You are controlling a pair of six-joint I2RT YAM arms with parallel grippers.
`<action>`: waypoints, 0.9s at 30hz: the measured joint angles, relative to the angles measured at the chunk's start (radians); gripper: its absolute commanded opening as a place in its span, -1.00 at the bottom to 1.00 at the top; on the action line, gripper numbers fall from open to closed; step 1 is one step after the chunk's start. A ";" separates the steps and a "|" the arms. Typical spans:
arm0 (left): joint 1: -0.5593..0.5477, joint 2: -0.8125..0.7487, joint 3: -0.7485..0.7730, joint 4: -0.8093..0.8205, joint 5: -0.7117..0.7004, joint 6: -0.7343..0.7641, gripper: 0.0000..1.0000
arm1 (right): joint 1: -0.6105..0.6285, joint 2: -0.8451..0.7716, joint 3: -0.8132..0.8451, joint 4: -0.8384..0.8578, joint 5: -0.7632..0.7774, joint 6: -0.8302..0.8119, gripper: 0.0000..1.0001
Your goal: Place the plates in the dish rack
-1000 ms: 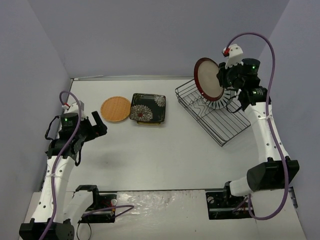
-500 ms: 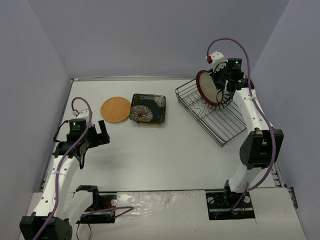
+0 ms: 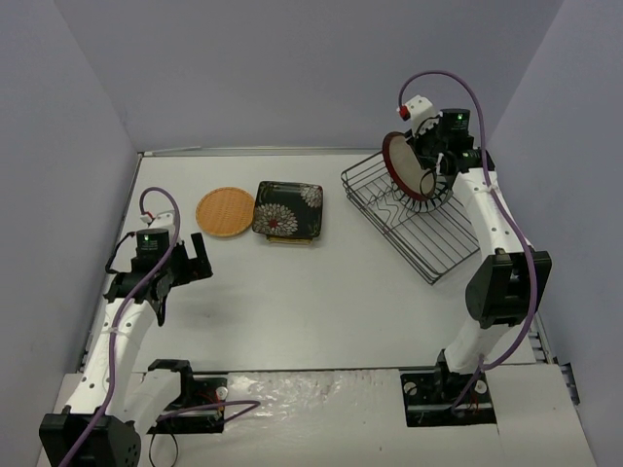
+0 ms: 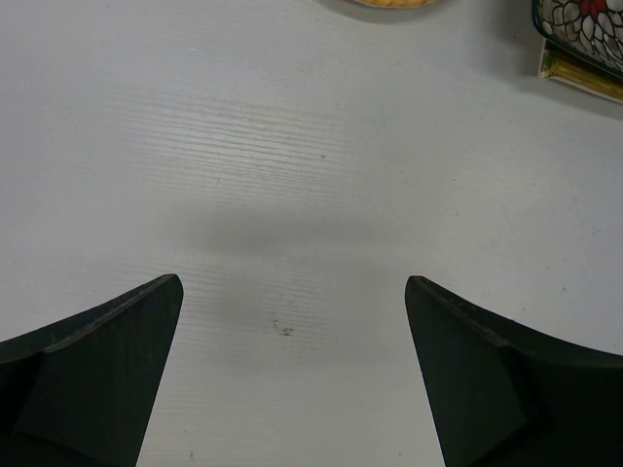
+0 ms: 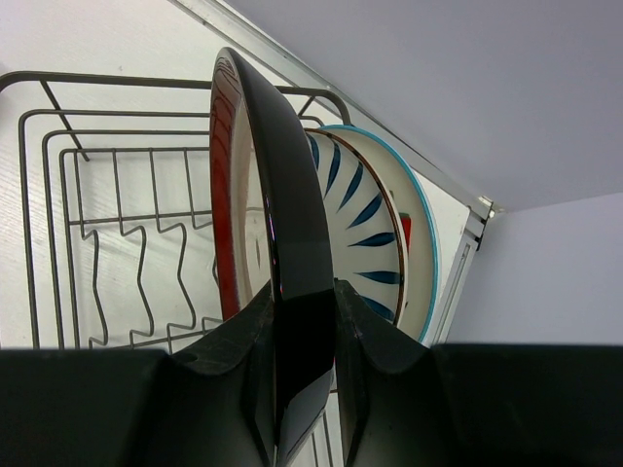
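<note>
Slotting step in hand. Right gripper [image 5: 304, 326] clamped narrow on the rim of the red-rimmed plate [image 5: 226, 195], held upright on edge at the far end of the dish rack [image 3: 386, 230], at 1 o'clock on the table. Next, most likely: lowering into a free zigzag slot just in front of the striped plate [image 5: 362, 224], then letting go without knocking that neighbour. Racked: striped plate, with a blue-edged plate [image 5: 421, 253] behind it. Waiting at 11 o'clock: orange plate [image 3: 225, 211] and black floral square plate [image 3: 288, 210], stacked on a yellow one [image 3: 285, 241]. Left gripper [image 3: 198, 251] spread wide, empty, at 9 o'clock.
</note>
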 measured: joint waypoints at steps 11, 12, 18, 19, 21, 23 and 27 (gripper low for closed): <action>0.000 0.001 0.000 0.000 -0.013 0.001 0.94 | -0.007 0.000 0.000 0.001 -0.011 0.005 -1.00; 0.000 0.001 0.000 0.000 -0.013 0.001 0.94 | -0.008 -0.001 0.000 0.001 -0.011 0.005 -1.00; 0.000 0.001 0.000 0.000 -0.013 0.001 0.94 | -0.014 -0.010 0.000 0.001 -0.008 0.005 -1.00; 0.000 0.001 0.000 0.000 -0.013 0.001 0.94 | -0.016 -0.014 0.000 0.001 -0.008 0.005 -1.00; 0.000 0.001 0.000 0.000 -0.014 0.001 0.94 | -0.018 -0.025 0.000 0.001 -0.008 0.006 -1.00; 0.000 0.001 0.000 0.000 -0.016 0.001 0.94 | -0.019 -0.037 0.000 0.001 -0.008 0.008 -1.00; 0.000 0.001 0.000 0.000 -0.017 0.001 0.94 | -0.024 -0.059 0.000 0.002 -0.008 0.009 -1.00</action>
